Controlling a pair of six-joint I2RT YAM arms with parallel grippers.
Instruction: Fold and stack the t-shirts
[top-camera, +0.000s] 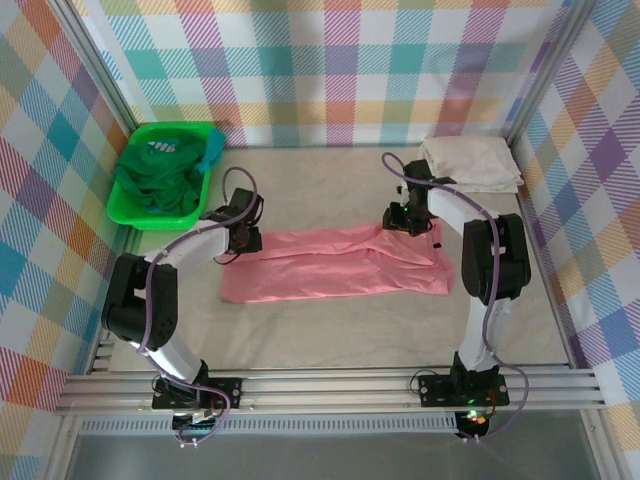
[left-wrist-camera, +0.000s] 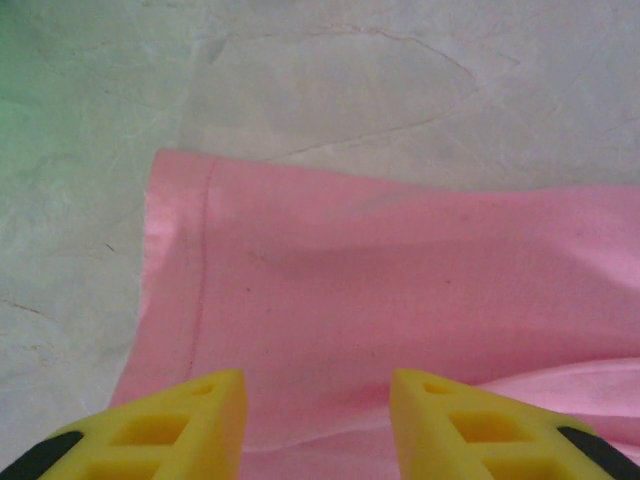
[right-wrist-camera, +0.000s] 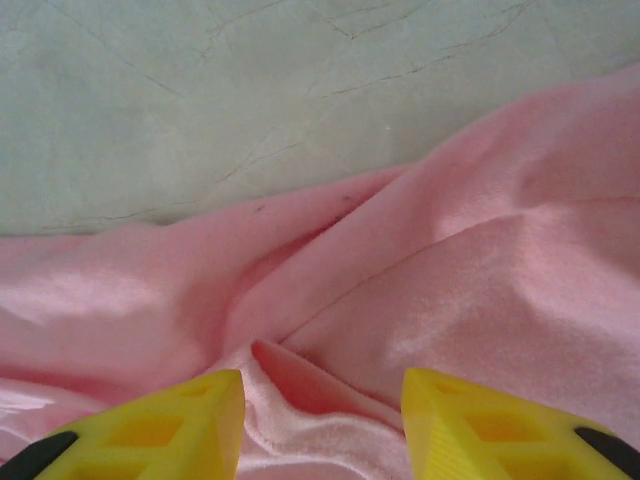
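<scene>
Your pink shirt (top-camera: 335, 265) lies as a long strip on the counter (top-camera: 330, 335), its right end bunched. Your left hand (left-wrist-camera: 318, 415) is spread over its left end; your right hand (right-wrist-camera: 322, 420) is spread over the bunched folds.

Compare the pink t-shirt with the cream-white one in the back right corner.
The pink t-shirt is salmon; the cream-white t-shirt is pale. The pink t-shirt lies stretched in a long strip mid-table, rumpled at its right end; the cream-white t-shirt is folded compactly. The left gripper and right gripper sit at the pink t-shirt's back edge; the cream-white t-shirt has neither on it. Both rest on the table.
</scene>
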